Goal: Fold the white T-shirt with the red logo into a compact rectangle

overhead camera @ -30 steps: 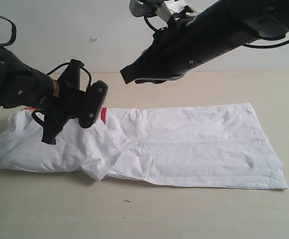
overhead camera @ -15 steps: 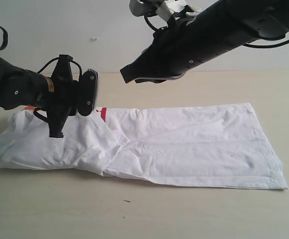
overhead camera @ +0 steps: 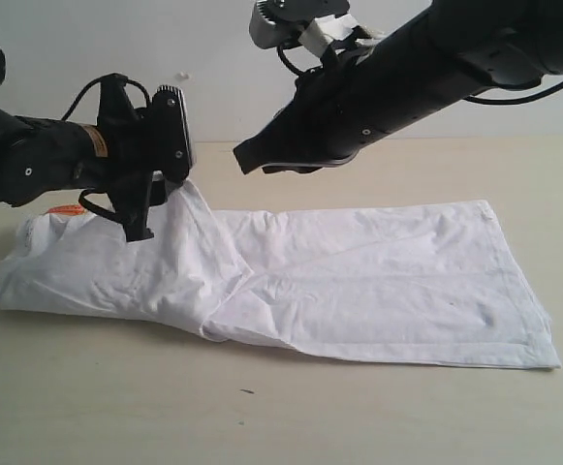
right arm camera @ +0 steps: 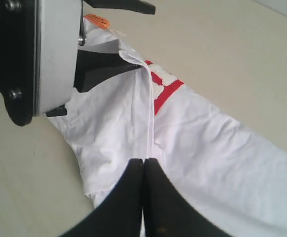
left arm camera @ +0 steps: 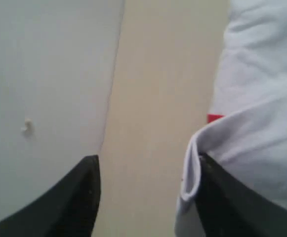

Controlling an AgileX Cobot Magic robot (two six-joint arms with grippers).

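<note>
The white T-shirt [overhead camera: 378,271] lies stretched across the table, its collar end at the left. My left gripper [overhead camera: 165,179] [left arm camera: 145,192] hovers over that end with its jaws wide apart, and a raised fold edge [left arm camera: 190,173] drapes over one finger [left arm camera: 227,202]. Nothing sits between the two fingers. A sliver of the red logo [right arm camera: 165,89] [left arm camera: 214,118] shows under the lifted fold; in the exterior view it is hidden. My right gripper [overhead camera: 245,155] [right arm camera: 143,165] hangs above the shirt's middle, shut with nothing in it.
An orange neck tag [overhead camera: 65,209] [right arm camera: 96,20] shows at the collar. The beige table [overhead camera: 359,417] runs back to a pale wall [overhead camera: 213,58]. The right arm [overhead camera: 407,68] crosses above the shirt from the upper right.
My left gripper has risen and turned, drawing a fold of the shirt up into a peak. The red sliver in the exterior view is now covered. The right arm has barely moved.
</note>
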